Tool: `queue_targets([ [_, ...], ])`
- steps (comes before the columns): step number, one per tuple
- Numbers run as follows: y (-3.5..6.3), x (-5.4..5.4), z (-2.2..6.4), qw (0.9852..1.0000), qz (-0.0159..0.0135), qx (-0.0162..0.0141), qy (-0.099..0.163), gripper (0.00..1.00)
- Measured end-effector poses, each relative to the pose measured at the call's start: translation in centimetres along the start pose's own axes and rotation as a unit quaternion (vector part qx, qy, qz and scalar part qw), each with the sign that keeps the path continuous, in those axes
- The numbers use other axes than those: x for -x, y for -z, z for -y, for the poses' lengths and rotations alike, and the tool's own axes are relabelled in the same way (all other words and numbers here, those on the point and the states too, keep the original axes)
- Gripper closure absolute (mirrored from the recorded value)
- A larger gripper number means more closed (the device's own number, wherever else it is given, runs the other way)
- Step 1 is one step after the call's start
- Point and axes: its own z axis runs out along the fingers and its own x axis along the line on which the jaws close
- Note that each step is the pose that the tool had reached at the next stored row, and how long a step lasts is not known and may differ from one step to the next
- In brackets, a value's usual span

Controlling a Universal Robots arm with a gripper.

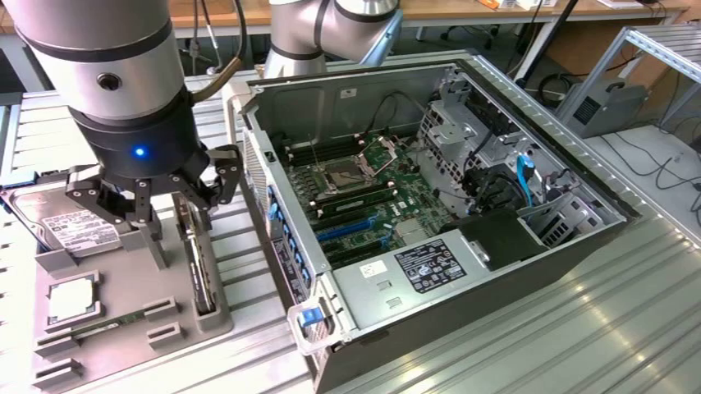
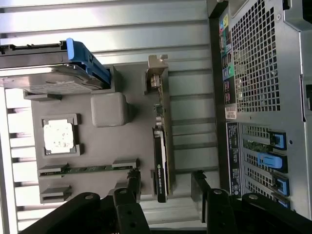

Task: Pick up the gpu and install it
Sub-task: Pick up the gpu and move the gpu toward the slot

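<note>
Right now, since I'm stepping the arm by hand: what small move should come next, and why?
Likely a short descent straight down: the open gripper straddles one end of the gpu, which stands on edge in the gray holder, and neither finger seems to touch the card yet.

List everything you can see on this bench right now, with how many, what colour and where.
table: one, silver, slatted.
computer case: one, dark grey, side open, mid-table.
motherboard: one, green, inside the case.
holder tray: one, grey, on the table at the exterior view's left.
gpu: one, black, standing on edge in the tray, beside the case.
hard drive: one, silver with white label, held at one end of the tray.
processor chip: one, silver, in a tray pocket.
memory stick: one, green, in tray slots.
arm: one, grey and black, above the tray.
claw: one, black, open, astride the gpu.
</note>
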Motion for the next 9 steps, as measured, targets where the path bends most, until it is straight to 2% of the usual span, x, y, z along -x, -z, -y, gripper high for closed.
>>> queue_targets([
  [9,-1.72,0.0,0.06,1.0000,-0.0002,0.0000,0.000,0.46],
])
